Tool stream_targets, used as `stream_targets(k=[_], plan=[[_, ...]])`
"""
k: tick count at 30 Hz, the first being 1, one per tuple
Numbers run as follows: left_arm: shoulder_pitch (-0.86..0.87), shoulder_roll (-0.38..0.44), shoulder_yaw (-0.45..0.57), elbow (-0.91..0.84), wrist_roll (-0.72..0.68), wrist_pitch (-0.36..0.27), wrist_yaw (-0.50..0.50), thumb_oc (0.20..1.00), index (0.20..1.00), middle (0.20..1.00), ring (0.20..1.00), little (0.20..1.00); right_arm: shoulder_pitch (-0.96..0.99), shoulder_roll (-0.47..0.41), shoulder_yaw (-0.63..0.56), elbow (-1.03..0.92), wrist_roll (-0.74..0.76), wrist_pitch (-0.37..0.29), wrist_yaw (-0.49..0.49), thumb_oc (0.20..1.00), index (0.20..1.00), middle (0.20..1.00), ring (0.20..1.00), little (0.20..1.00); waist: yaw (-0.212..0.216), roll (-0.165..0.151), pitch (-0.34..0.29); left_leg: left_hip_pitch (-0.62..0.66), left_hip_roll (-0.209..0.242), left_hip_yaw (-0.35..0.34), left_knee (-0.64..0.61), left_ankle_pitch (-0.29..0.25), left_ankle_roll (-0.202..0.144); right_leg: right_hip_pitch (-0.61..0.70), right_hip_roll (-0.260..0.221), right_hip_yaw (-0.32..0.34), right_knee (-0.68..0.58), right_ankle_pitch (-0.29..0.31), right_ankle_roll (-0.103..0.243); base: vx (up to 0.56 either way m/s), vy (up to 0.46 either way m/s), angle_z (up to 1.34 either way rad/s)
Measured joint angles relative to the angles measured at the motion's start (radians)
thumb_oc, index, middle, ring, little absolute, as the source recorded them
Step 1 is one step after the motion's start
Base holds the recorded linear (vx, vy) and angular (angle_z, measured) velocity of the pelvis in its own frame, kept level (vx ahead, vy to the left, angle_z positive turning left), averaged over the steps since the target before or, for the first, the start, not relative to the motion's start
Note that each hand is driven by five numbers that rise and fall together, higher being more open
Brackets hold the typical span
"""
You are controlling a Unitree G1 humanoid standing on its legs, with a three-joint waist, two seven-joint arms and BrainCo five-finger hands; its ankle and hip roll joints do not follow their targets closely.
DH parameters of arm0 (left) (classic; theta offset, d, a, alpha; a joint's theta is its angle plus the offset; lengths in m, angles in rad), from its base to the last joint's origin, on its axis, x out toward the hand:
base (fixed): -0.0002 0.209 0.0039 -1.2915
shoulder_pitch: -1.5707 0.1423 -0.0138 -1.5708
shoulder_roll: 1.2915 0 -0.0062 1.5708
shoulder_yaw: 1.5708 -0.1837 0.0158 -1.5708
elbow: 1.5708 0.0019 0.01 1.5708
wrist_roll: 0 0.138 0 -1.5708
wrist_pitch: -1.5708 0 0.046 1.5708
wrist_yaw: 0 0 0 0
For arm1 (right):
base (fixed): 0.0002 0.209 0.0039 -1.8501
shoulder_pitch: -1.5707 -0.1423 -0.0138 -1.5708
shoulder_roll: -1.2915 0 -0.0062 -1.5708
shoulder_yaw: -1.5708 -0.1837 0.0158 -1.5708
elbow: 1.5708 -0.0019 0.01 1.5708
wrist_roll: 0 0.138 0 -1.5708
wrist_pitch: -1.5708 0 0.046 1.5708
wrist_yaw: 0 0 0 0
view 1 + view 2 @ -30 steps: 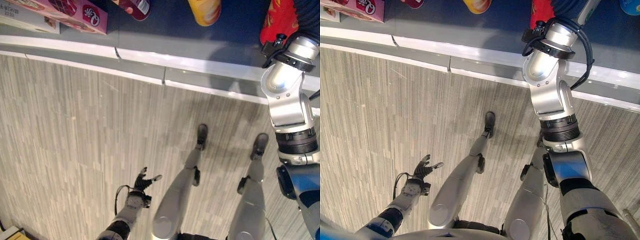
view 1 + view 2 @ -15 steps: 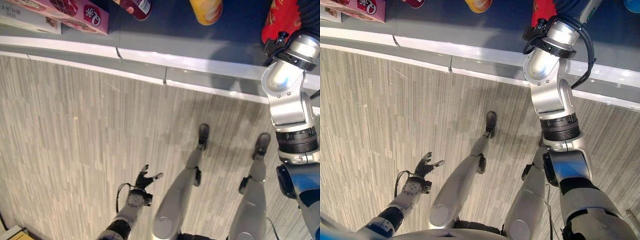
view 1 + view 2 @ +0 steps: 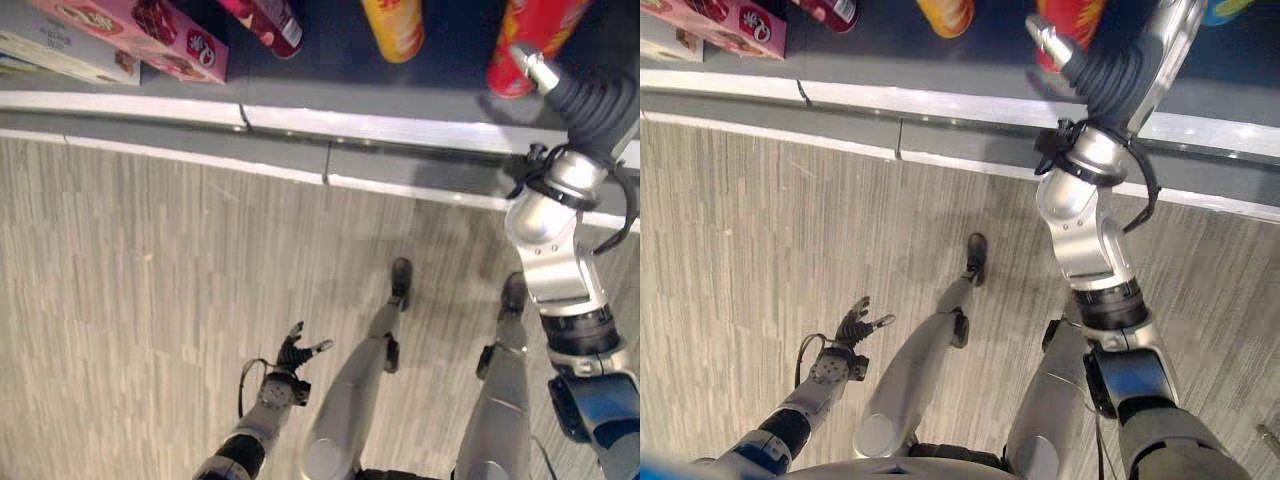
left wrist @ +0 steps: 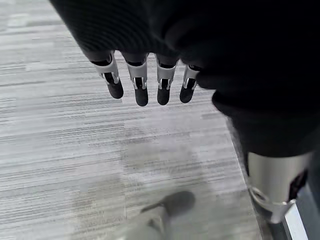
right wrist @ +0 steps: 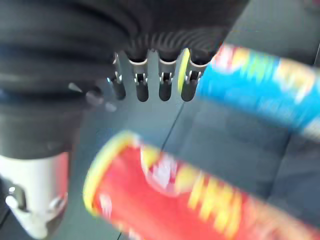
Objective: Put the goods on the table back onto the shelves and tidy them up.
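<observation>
A dark table (image 3: 450,70) runs across the far side, with goods lying on it. A red can (image 3: 520,45) lies at the right, and my right hand (image 3: 590,100) hovers just beside it near the table's front edge. In the right wrist view its fingers (image 5: 141,82) are straight and hold nothing; the red can (image 5: 200,195) and a blue can (image 5: 270,95) lie past them. My left hand (image 3: 292,352) hangs low over the floor, fingers (image 4: 141,90) straight and empty.
A yellow can (image 3: 392,28), a dark red can (image 3: 268,22), a pink box (image 3: 150,30) and a pale box (image 3: 50,50) lie further left on the table. A white strip (image 3: 400,130) edges the table. Grey wood-look floor (image 3: 130,300) spreads below.
My right hand has drawn back toward the table's front edge and now shows beside the red can. The camera has shifted a little. The left hand has barely moved.
</observation>
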Motion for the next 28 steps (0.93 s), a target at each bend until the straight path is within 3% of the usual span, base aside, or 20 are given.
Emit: stream_targets(k=[2,4,6,8,10,13,17,18,22,24,25,26,28], plan=[[0.032,-0.024,0.021,0.013,0.000,0.009,0.003,1.000,1.000,1.000,1.000,1.000,0.152,0.000,-0.001,-0.020,0.017,-0.016,0.039,1.000,1.000,1.000,1.000,1.000,-0.031,-0.027,-0.004,0.062,0.026,0.002,-0.007,-0.002,0.003,0.067,0.025,-0.004,-0.027,0.011,-0.008,0.06,-0.047,-0.22],[0.070,-0.034,0.045,0.017,0.001,0.025,0.002,1.000,1.000,1.000,1.000,1.000,0.349,0.055,0.013,-0.041,0.180,-0.086,0.136,1.000,1.000,1.000,1.000,1.000,-0.059,-0.111,-0.053,0.101,0.061,0.005,-0.013,-0.012,-0.009,0.116,0.054,-0.028,-0.073,0.012,-0.010,0.21,-0.128,-0.30],[0.082,-0.033,0.125,0.040,0.004,0.035,-0.020,1.000,1.000,1.000,1.000,1.000,0.550,-0.026,0.019,-0.036,0.336,-0.106,0.298,1.000,1.000,1.000,1.000,1.000,-0.050,-0.182,-0.094,0.194,0.083,0.002,-0.050,-0.015,-0.013,0.218,0.070,-0.042,-0.121,0.023,-0.018,0.16,-0.113,-0.12],[0.136,0.000,0.161,0.066,0.005,0.038,-0.030,1.000,1.000,1.000,1.000,1.000,0.665,-0.102,-0.018,-0.019,0.443,-0.128,0.413,1.000,1.000,1.000,1.000,1.000,-0.057,-0.239,-0.190,0.244,0.102,0.006,-0.088,-0.018,-0.017,0.265,0.085,-0.052,-0.169,0.024,-0.020,0.16,-0.101,-0.13],[0.167,0.037,0.172,0.121,0.009,0.045,-0.052,1.000,1.000,1.000,1.000,1.000,0.707,-0.122,-0.083,0.008,0.564,-0.160,0.511,1.000,1.000,1.000,1.000,1.000,-0.081,-0.263,-0.250,0.291,0.115,0.007,-0.121,-0.018,-0.018,0.312,0.101,-0.057,-0.199,0.030,-0.027,0.17,-0.079,-0.11],[0.193,0.054,0.191,0.138,0.017,0.058,-0.098,1.000,1.000,1.000,1.000,1.000,0.751,-0.211,-0.088,0.102,0.785,-0.183,0.717,1.000,1.000,1.000,1.000,1.000,-0.082,-0.253,-0.296,0.345,0.120,0.011,-0.138,-0.030,-0.028,0.376,0.108,-0.066,-0.233,0.038,-0.038,0.14,-0.055,0.00],[0.222,0.054,0.195,0.137,0.022,0.057,-0.164,1.000,1.000,1.000,1.000,1.000,0.815,-0.363,-0.012,0.244,0.953,-0.140,0.979,1.000,1.000,1.000,1.000,1.000,-0.076,-0.212,-0.337,0.414,0.123,0.015,-0.139,-0.055,-0.038,0.446,0.111,-0.078,-0.232,0.021,-0.046,0.17,-0.071,0.00],[0.232,0.054,0.198,0.167,0.029,0.053,-0.193,1.000,1.000,1.000,1.000,1.000,0.798,-0.323,0.017,0.423,0.995,-0.114,1.069,1.000,1.000,1.000,1.000,1.000,-0.076,-0.215,-0.353,0.460,0.131,0.023,-0.139,-0.068,-0.039,0.488,0.117,-0.077,-0.233,0.009,-0.052,0.12,-0.053,-0.10],[0.237,0.046,0.191,0.240,0.059,0.044,-0.235,1.000,1.000,1.000,1.000,1.000,0.842,-0.268,0.117,0.674,0.954,-0.044,1.158,1.000,1.000,1.000,1.000,1.000,-0.089,-0.212,-0.394,0.508,0.145,0.030,-0.140,-0.091,-0.047,0.533,0.130,-0.076,-0.233,-0.014,-0.057,0.11,-0.055,-0.06],[0.231,0.046,0.191,0.289,0.060,0.043,-0.243,1.000,1.000,1.000,1.000,1.000,0.832,-0.171,0.105,0.839,0.918,-0.041,1.156,1.000,1.000,1.000,1.000,1.000,-0.100,-0.218,-0.410,0.534,0.153,0.031,-0.140,-0.096,-0.045,0.559,0.139,-0.078,-0.233,-0.023,-0.061,0.12,-0.077,-0.05],[0.234,0.046,0.193,0.308,0.060,0.043,-0.244,1.000,1.000,1.000,1.000,1.000,0.783,-0.051,0.073,1.084,0.836,-0.043,1.124,1.000,1.000,1.000,1.000,1.000,-0.100,-0.227,-0.431,0.563,0.162,0.033,-0.140,-0.103,-0.051,0.584,0.147,-0.075,-0.235,-0.033,-0.066,0.09,-0.061,-0.12],[0.231,0.043,0.193,0.328,0.060,0.043,-0.244,1.000,1.000,1.000,1.000,1.000,0.775,-0.002,0.059,1.186,0.778,-0.033,1.097,1.000,1.000,1.000,1.000,1.000,-0.099,-0.228,-0.443,0.575,0.166,0.035,-0.140,-0.111,-0.054,0.594,0.151,-0.072,-0.235,-0.040,-0.067,0.09,-0.060,-0.12],[0.229,0.042,0.197,0.331,0.059,0.043,-0.243,1.000,1.000,1.000,1.000,1.000,0.802,0.054,0.036,1.242,0.716,-0.014,1.063,1.000,1.000,1.000,1.000,1.000,-0.101,-0.219,-0.463,0.586,0.171,0.040,-0.140,-0.118,-0.056,0.598,0.154,-0.065,-0.236,-0.044,-0.069,0.07,-0.049,-0.11]])
